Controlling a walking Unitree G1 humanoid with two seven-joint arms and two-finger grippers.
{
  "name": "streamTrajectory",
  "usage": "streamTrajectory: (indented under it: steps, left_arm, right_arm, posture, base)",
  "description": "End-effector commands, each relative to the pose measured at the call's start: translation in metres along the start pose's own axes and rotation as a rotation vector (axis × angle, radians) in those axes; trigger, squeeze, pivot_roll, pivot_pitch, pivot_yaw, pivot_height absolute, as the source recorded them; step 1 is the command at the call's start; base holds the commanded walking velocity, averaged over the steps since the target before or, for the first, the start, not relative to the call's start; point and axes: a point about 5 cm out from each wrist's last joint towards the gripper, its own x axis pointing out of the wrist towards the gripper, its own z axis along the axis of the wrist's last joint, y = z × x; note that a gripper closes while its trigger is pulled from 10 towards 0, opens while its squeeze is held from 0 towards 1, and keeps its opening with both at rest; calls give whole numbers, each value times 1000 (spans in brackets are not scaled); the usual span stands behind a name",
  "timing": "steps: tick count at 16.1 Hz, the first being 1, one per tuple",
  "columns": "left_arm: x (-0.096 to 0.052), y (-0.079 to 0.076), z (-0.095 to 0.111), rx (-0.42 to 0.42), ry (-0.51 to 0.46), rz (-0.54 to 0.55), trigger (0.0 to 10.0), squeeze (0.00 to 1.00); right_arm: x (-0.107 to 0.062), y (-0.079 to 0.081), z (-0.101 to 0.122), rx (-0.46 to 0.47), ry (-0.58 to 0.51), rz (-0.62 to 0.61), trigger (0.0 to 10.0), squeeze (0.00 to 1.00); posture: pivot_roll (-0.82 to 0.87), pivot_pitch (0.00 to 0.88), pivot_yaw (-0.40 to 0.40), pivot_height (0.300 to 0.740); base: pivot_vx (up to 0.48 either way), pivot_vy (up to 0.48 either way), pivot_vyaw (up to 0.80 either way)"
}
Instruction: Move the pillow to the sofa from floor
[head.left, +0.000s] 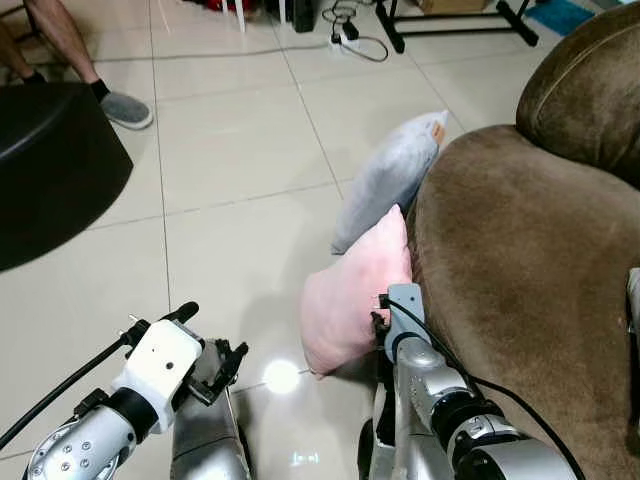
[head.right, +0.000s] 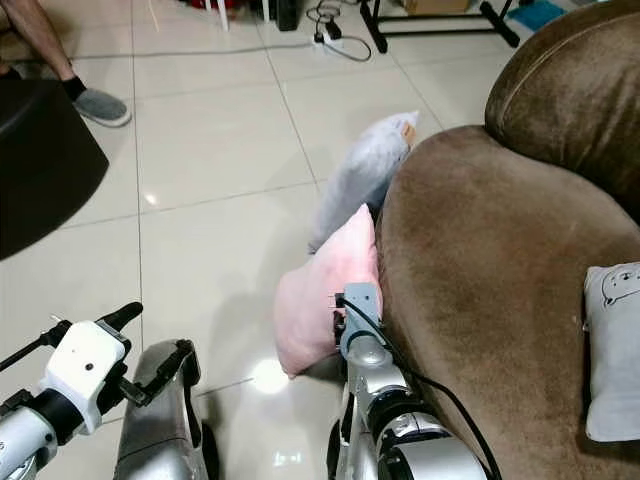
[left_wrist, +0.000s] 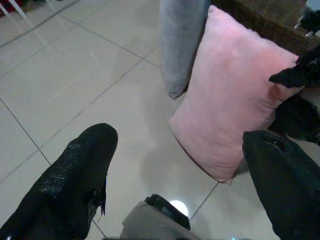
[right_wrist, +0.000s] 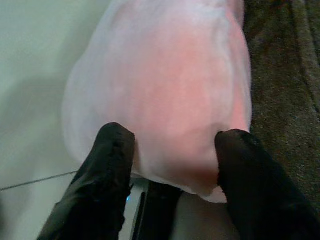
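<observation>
Now the right end effector (right_wrist: 172, 150) straddles the pink pillow (right_wrist: 165, 95) — fingers spread, unclosed.

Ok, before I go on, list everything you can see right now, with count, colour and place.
soft pink pillow: 1, pink, on the floor, leaning on the sofa front
grey pillow: 1, grey, behind the pink one, also leaning on the sofa
brown plush sofa: 1, brown, robot's right
pale cushion with a face print: 1, on the sofa seat
black round ottoman: 1, far left
power strip with cables: 1, floor, top
person's leg and grey shoe: 1, top left
left gripper: open, above the floor
right gripper: open, fingers either side of the pink pillow's edge
</observation>
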Motion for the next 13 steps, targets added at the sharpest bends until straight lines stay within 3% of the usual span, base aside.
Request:
streamTrajectory:
  steps: [1, 6, 13]
  left_arm:
    - [-3, -2, 2, 7, 6, -5, 10000, 863]
    - [-3, 1, 5, 19, 2, 7, 10000, 867]
    - [-5, 0, 4, 21, 18, -12, 10000, 867]
  right_arm:
    - [0, -3, -1, -24, -12, -45, 157, 0]
    - [0, -16, -6, -206, -1, -170, 0, 0]
    - [-1, -6, -13, -231, 30, -91, 0, 0]
  posture:
    - [99, 253, -61, 526]
    - [107, 251, -59, 526]
    - [115, 243, -56, 526]
  base:
    - [0, 0, 0]
    - [0, 0, 0]
    - [0, 0, 0]
